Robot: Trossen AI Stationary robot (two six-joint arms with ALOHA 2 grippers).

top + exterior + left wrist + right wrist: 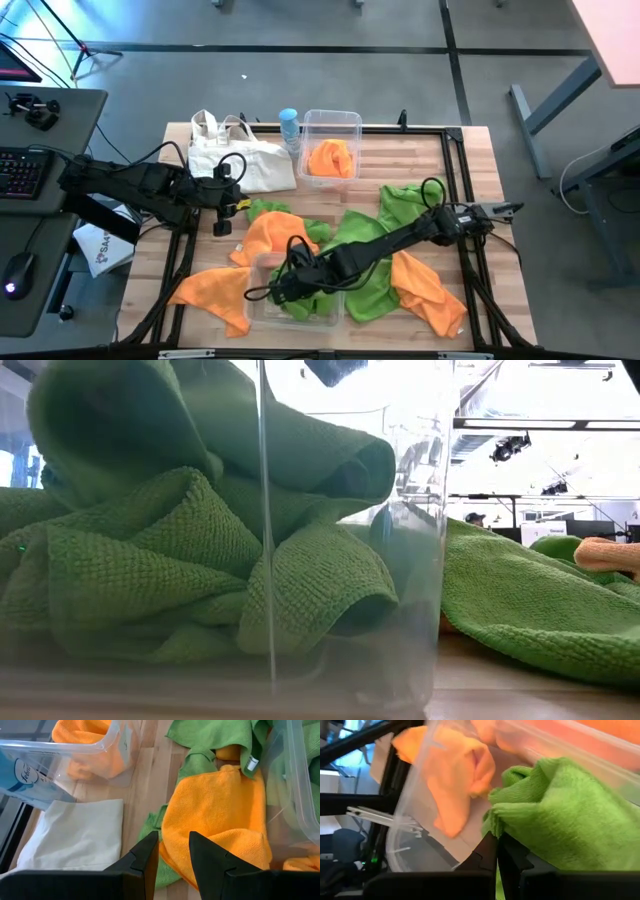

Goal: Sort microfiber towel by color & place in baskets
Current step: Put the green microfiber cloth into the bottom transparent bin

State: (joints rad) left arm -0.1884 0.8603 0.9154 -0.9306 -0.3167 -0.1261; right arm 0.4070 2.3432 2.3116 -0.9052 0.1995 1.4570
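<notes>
I am seeing soft towels all over my wooden table [470,150]. 1 green towel [570,825] is sitting inside the near clear basket [262,303], and my right pincer [496,840] is squeezing together on a fold of it. In the low view, that basket's clear wall [420,560] is showing green cloth bunched up behind it.

1 orange towel [331,159] is lying in the far clear basket [352,122], at the back of the table. Another orange towel [220,820] is lying flat on the wood, between the 2 baskets. My left pincer [173,851] is hanging high above the back left edge of it. Its 2 fingers [145,857] are standing a little apart and are holding nothing.

More towels are lying loose. A green one [415,203] is spreading out by my right arm. An orange one [428,290] is lying at the right front. Another orange one [210,290] is lying at the left front.

A white bag [235,158] is lying at the back left, beside the far basket. A blue bottle [289,127] is standing between them.
</notes>
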